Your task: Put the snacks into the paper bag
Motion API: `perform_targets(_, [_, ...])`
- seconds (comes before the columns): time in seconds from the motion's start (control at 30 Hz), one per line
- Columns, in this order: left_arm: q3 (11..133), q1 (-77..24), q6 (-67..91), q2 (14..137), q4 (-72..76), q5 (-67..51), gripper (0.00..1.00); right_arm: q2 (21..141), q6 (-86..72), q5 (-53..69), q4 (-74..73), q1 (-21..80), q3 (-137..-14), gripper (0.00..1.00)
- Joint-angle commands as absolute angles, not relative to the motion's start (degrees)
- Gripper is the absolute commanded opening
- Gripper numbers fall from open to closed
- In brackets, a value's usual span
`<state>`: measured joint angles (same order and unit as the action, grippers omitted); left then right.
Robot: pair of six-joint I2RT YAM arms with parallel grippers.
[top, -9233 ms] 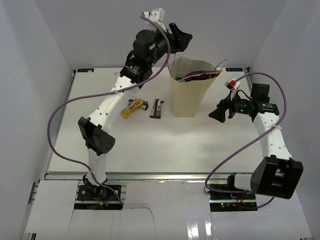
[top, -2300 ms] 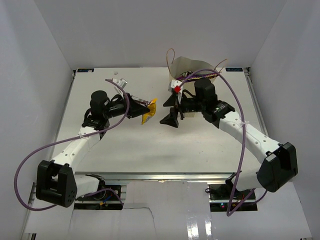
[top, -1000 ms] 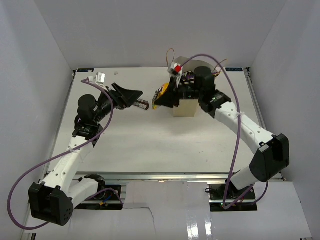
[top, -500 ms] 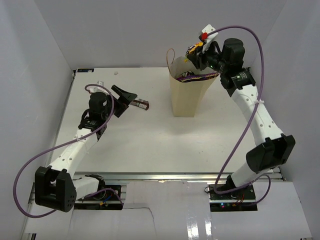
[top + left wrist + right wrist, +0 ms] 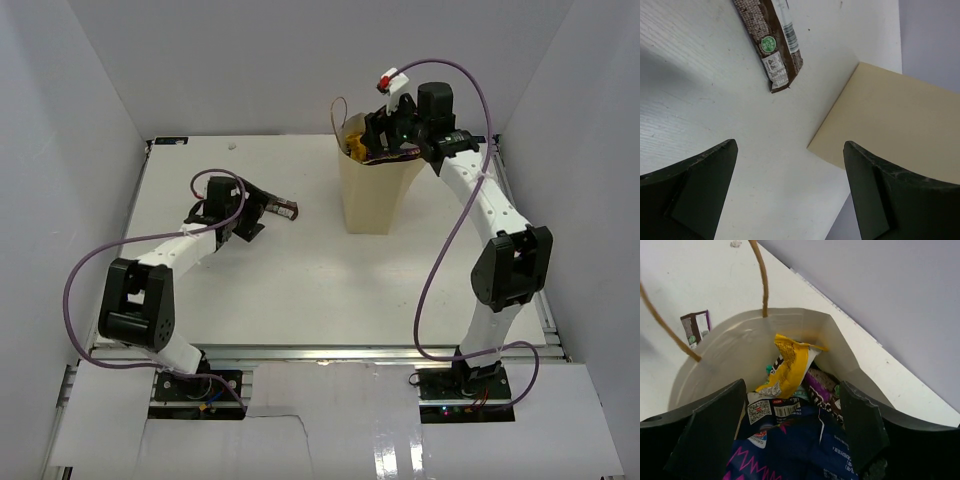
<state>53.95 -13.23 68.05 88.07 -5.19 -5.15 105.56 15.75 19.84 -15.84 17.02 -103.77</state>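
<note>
Right hand [image 5: 790,437] hangs over the mouth of the paper bag [image 5: 375,200], top centre of the overhead view. Its fingers are spread wide with nothing between them. The yellow packet [image 5: 787,365] lies loose inside, propped on the purple bag [image 5: 790,455]. The paper bag stands upright on the table [image 5: 300,290], so stuff drops straight in. Left hand [image 5: 790,200], wide open and empty too, points at the brown bar [image 5: 772,45] lying flat near it, upper left. Probably the last snack still out.
</note>
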Motion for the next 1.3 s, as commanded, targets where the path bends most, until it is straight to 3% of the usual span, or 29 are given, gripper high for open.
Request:
perform_targets(0.0, [59.30, -13.18, 70.84, 91.30, -8.08, -2.99, 0.97, 99.16, 15.47, 22.75, -14.15, 16.70, -107.05, 0.81])
perform_targets(0.27, [77.57, -14.06, 70.05, 108.79, -18.62, 2.89, 0.97, 86.06, 19.42, 35.24, -16.17, 13.80, -93.88, 0.85])
perform_targets(0.37, [84.08, -14.41, 71.01, 115.21, -22.05, 4.04, 0.91, 82.36, 19.34, 36.03, -16.08, 13.45, -87.64, 0.85])
perform_targets(0.43, [87.35, -14.59, 71.54, 119.43, -25.65, 4.57, 0.82, 80.17, 18.99, 36.30, -16.08, 13.27, -84.04, 0.85])
perform_targets(0.63, [101.06, -15.82, 69.44, 128.05, -41.73, 8.61, 0.77, 76.56, 17.76, 37.00, -15.64, 12.48, -79.63, 0.84])
perform_targets(0.7, [104.39, -15.82, 66.63, 131.30, -44.80, 8.35, 0.70, 76.20, 16.88, 37.26, -15.56, 12.13, -79.19, 0.84])
perform_targets(0.73, [105.46, -15.82, 65.84, 132.27, -45.87, 8.35, 0.59, 76.03, 16.53, 37.70, -15.47, 11.95, -78.93, 0.84])
perform_targets(0.8, [107.13, -15.82, 63.20, 134.99, -47.54, 8.00, 0.49, 75.68, 15.73, 38.58, -15.38, 11.87, -78.84, 0.84])
perform_targets(0.93, [106.53, -15.82, 58.28, 136.84, -47.90, 6.42, 0.36, 74.88, 15.56, 40.60, -15.47, 11.78, -79.10, 0.84])
perform_targets(1.07, [104.16, -15.82, 53.36, 134.57, -45.28, 5.80, 0.19, 74.09, 20.89, 51.11, -19.84, 11.78, -81.28, 0.84])
perform_targets(1.1, [103.28, -15.82, 50.22, 132.04, -43.61, 5.02, 0.16, 74.09, 28.31, 60.98, -22.47, 11.78, -81.91, 0.84])
perform_targets(1.17, [98.90, -15.82, 47.30, 128.17, -38.27, 2.13, 0.11, 74.09, 34.78, 67.65, -30.47, 12.65, -82.44, 0.84])
perform_targets(1.27, [88.04, -15.91, 40.62, 117.10, -26.08, -8.38, 0.08, 73.57, 40.07, 66.11, -35.33, 17.48, -80.87, 0.84])
